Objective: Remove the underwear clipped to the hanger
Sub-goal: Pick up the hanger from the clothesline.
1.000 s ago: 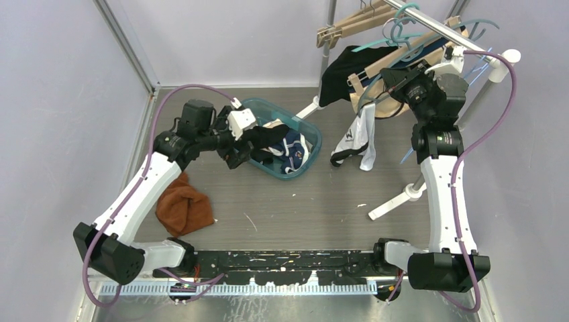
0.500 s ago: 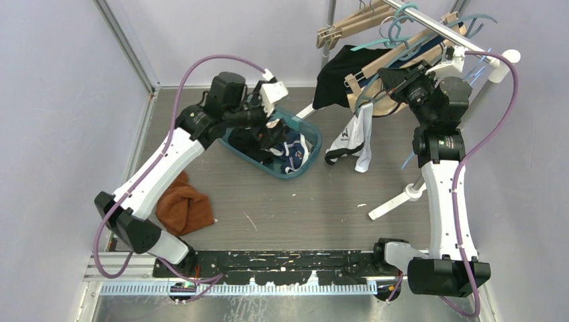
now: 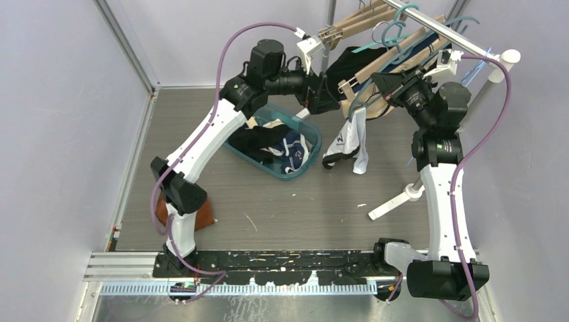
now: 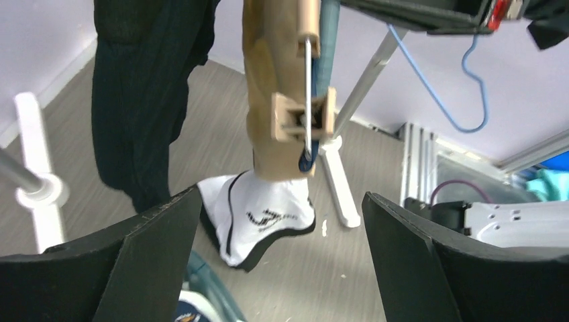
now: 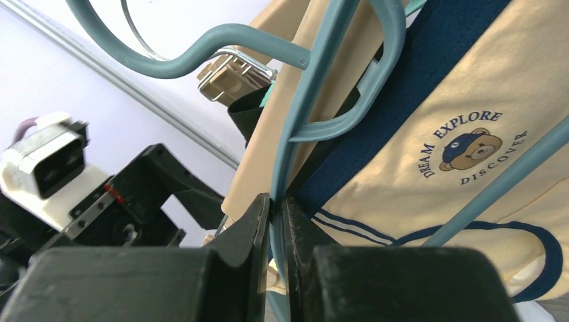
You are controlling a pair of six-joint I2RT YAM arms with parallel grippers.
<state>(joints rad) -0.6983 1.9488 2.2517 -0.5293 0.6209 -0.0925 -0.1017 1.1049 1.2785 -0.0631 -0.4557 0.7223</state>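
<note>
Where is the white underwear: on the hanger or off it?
On it. The white underwear dangles from the tan hanger; the open left fingers are apart from it.

Matt tan wood on the clip hanger; smooth plastic on the teal hanger. Soft white cloth, black-trimmed, for the underwear. Shiny metal rail. Translucent plastic bin. Matt grey wood-grain surface.

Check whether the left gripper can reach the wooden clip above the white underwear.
Probably yes. The left gripper is open, and the wooden clip sits ahead in line with its jaws, with nothing in front of it. The black garment hangs off to one side.
</note>
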